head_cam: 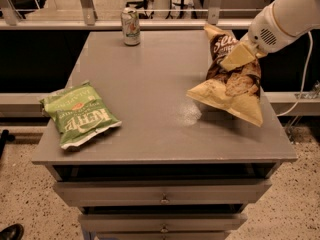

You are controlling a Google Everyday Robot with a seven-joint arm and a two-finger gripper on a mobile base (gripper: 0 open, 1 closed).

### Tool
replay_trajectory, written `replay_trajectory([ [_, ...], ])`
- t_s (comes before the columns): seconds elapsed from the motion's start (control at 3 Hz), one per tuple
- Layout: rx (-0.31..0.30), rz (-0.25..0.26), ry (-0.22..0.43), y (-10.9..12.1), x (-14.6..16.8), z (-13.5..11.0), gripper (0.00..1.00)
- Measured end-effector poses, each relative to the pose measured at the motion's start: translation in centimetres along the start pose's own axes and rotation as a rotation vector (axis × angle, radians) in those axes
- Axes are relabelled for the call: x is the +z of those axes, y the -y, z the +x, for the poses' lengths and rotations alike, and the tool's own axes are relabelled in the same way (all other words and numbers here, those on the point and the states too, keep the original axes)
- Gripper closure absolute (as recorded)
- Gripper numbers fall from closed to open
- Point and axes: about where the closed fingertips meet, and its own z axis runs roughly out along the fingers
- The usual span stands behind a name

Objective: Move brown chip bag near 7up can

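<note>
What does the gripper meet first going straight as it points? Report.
The gripper, over the tabletop's right side, holds the brown chip bag; pointing down-left, it would probably meet bare tabletop beyond the bag; depth unclear.

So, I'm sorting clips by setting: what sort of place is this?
Probably an office or lab space: a grey drawer cabinet, a speckled stone floor and a metal-post railing behind. The gripper, at the right, grips the crinkly brown chip bag.
</note>
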Motion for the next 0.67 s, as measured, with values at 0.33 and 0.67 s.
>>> replay_trajectory([
  [0.33,-0.027,0.027,0.075,1.8,1.3,-4.3,1.0],
  [0.67,-0.037,0.017,0.162,3.2,3.1,-9.6,1.0],
])
